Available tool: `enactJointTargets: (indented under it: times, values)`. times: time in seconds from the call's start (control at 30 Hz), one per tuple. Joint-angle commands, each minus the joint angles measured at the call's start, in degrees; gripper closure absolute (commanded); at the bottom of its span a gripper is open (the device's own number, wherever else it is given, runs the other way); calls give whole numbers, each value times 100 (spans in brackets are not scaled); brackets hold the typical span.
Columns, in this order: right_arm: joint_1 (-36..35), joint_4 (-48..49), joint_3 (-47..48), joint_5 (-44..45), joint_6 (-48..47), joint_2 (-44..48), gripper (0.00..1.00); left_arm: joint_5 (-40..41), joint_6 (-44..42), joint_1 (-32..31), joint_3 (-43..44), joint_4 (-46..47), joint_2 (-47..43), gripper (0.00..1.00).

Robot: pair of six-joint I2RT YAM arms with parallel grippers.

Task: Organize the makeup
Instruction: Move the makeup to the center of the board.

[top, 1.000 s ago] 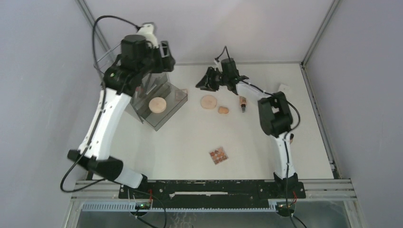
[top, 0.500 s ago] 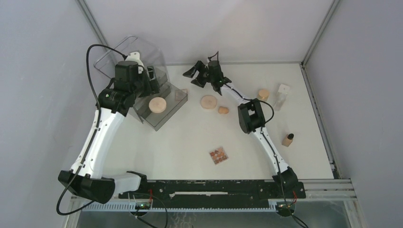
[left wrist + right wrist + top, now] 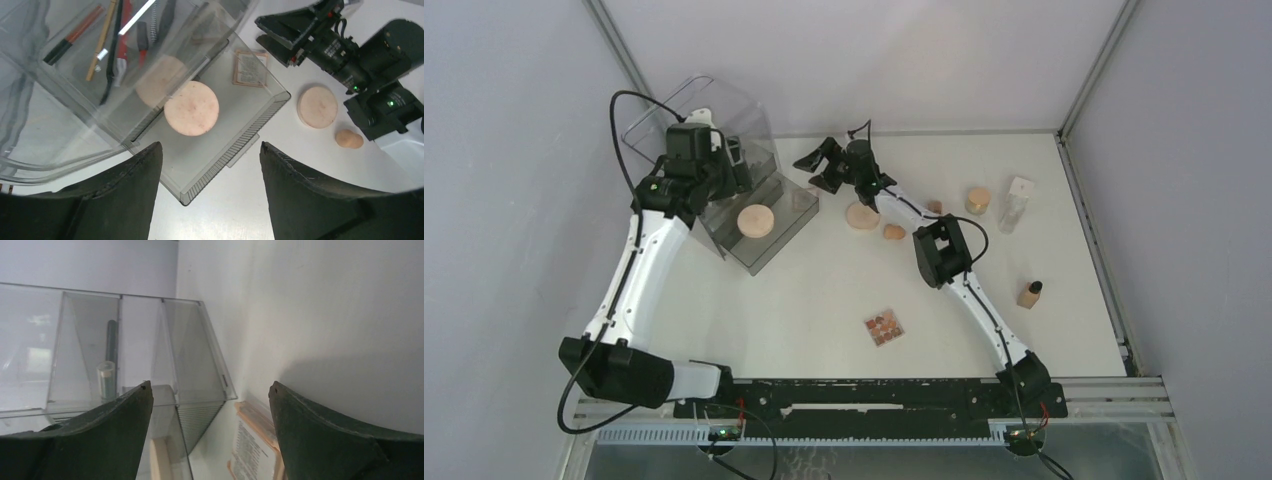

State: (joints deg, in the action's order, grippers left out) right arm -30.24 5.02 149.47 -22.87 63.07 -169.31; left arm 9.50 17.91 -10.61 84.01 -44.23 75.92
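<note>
The clear organizer (image 3: 686,122) stands at the back left; brushes and pencils (image 3: 115,45) lie in its upper tier. A peach disc (image 3: 755,220) lies in its low tray (image 3: 220,165), also in the left wrist view (image 3: 191,108). A square palette (image 3: 249,69) lies label-up at the tray's right corner. My left gripper (image 3: 727,165) hovers open and empty over the organizer (image 3: 210,145). My right gripper (image 3: 817,163) is open and empty, low beside the tray's right corner, facing the palette (image 3: 255,440). A second disc (image 3: 862,215) and a sponge (image 3: 894,231) lie beneath the right arm.
A brown palette (image 3: 884,327) lies on the table near the front. A jar (image 3: 978,200), a clear bottle with a white cap (image 3: 1016,205), a tan bottle (image 3: 1030,294) and a small pink item (image 3: 934,207) sit at the right. The back wall is close behind the organizer.
My right arm has moved a little left to the organizer's right corner, uncovering the jar and bottles. My left gripper has drawn back and come down over the organizer.
</note>
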Motion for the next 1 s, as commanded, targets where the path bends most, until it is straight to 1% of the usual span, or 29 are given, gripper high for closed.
enactJointTargets:
  times: [0.0,0.13,0.2,0.37,0.5,0.57,0.63,0.77,0.8,0.87,0.93,0.97]
  values:
    - [-24,394,6,-444,209,-75,8,-289,-73,459,348,265,271,25]
    - [9,484,-241,-780,251,30,8,-148,-200,707,907,249,974,25]
    - [24,519,-341,-938,295,66,8,-107,-218,835,1106,216,1177,26]
    - [59,844,-748,-1500,572,198,8,-161,-244,984,1376,181,1392,26]
    - [37,868,-1189,-1928,555,502,9,-379,-238,982,1373,160,1304,27]
    - [36,683,-1491,-2088,407,737,9,-596,-202,982,1343,169,1203,28]
    - [35,282,-1942,-2078,123,1105,11,-797,-163,987,1301,178,1081,28]
    - [-5,-1261,-2150,-1530,-1029,1608,15,-1248,-73,974,1240,227,867,28]
    - [-8,-1479,-2206,-1369,-1189,1691,18,-1342,-49,979,1232,238,813,28]
    - [12,-1547,-2322,-1147,-1247,1778,27,-1499,-6,974,1215,251,748,28]
    - [82,-1336,-2311,-1136,-1112,1735,37,-1575,17,974,1192,268,688,28]
    - [122,-1159,-2298,-1131,-971,1700,40,-1595,19,973,1191,266,657,28]
